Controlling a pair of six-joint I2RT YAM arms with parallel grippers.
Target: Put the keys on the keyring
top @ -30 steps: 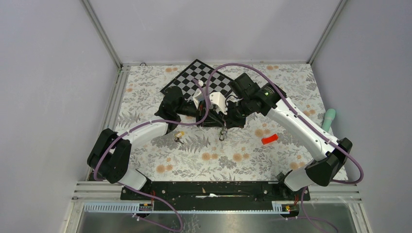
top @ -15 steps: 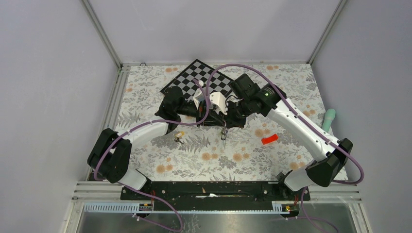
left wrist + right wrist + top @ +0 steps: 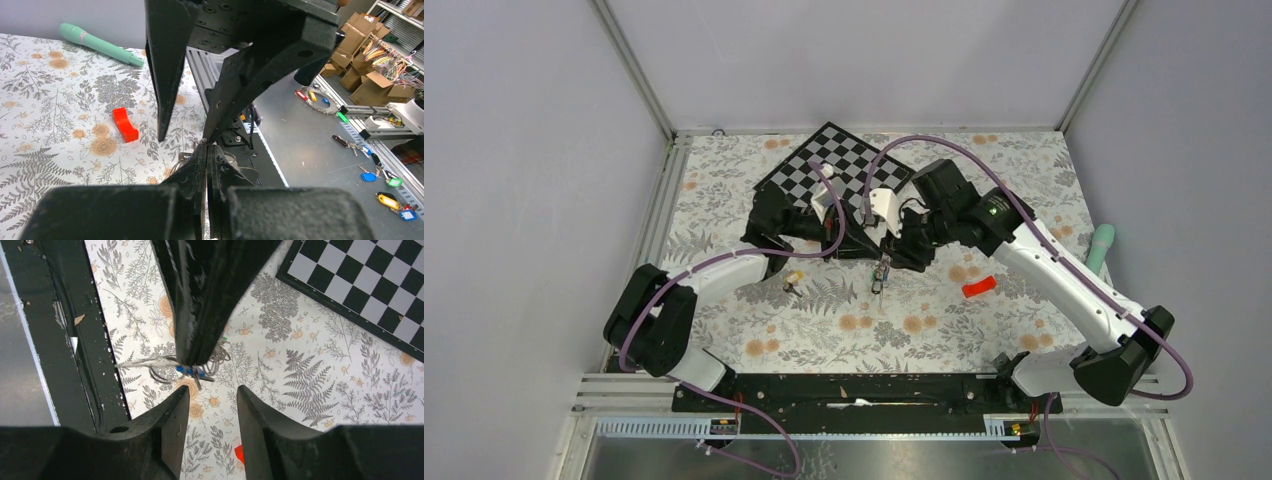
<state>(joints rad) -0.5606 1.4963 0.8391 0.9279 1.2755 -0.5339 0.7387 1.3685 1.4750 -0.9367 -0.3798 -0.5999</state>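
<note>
The keyring [image 3: 162, 371] is a thin grey wire loop with a blue-tagged key [image 3: 190, 371] on it. It hangs from my left gripper [image 3: 206, 149], which is shut on it well above the flowered table. In the top view the bunch [image 3: 881, 274] dangles between the two grippers. My right gripper [image 3: 210, 399] stands open a short way from the bunch, with nothing between its fingers [image 3: 176, 407]. A yellow-tagged key [image 3: 793, 281] lies on the table left of the bunch. In the left wrist view the right gripper's spread fingers [image 3: 163, 75] fill the space in front.
A black-and-white checkerboard [image 3: 834, 165] lies at the back, behind both grippers. A red block [image 3: 979, 287] sits right of the bunch, and a mint-green pen [image 3: 1102, 247] lies at the table's right edge. The black base rail [image 3: 854, 390] runs along the near edge.
My right gripper has opened, letting go of the keyring. My left gripper closed on the keyring and still holds it.
</note>
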